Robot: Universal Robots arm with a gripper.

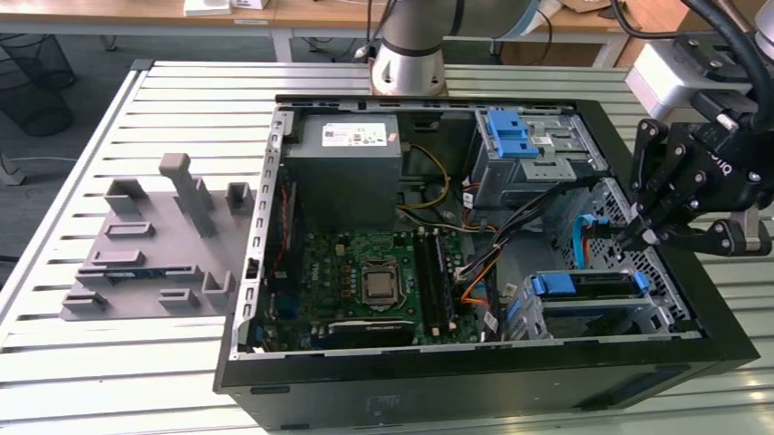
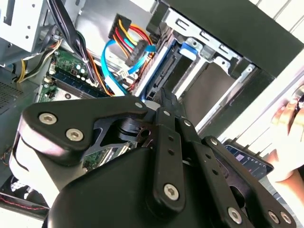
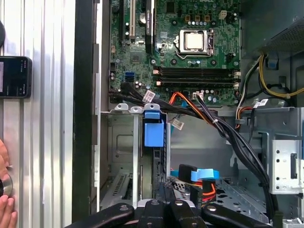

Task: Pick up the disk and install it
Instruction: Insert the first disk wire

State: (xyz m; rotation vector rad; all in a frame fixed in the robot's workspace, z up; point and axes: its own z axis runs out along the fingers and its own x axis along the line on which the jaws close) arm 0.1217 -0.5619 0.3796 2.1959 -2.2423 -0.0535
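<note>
Blue frame: it wraps the disk and has a blue tab at one end.
Disk place: it stands on its thin edge in the metal cage, in the corner of the computer case at the exterior view's lower right.
Disk long way: it runs from the exterior view's left to its right. The blue tab end is toward the green board.
Hard to see on the disk: only its top edge and the frame show. Its flat sides are down in the cage. I cannot tell how deep it sits.
Hand: the black hand hangs just above the cage, close over the disk. Its fingers are drawn close together. Nothing shows between them. I cannot tell if the tips touch the disk.
Cut off: the arm goes out past the edge of the exterior view at the right.
Wires: black, orange and blue wires cross the case beside the cage and hide part of its floor.
Other parts: a grey box and a blue latch sit at the far end of the case.
Surface: the case rests on a slatted metal surface. A grey holder sits close beside the case.
By the case: a dark phone lies on the slats, and a person's fingers show at the edge.
</note>
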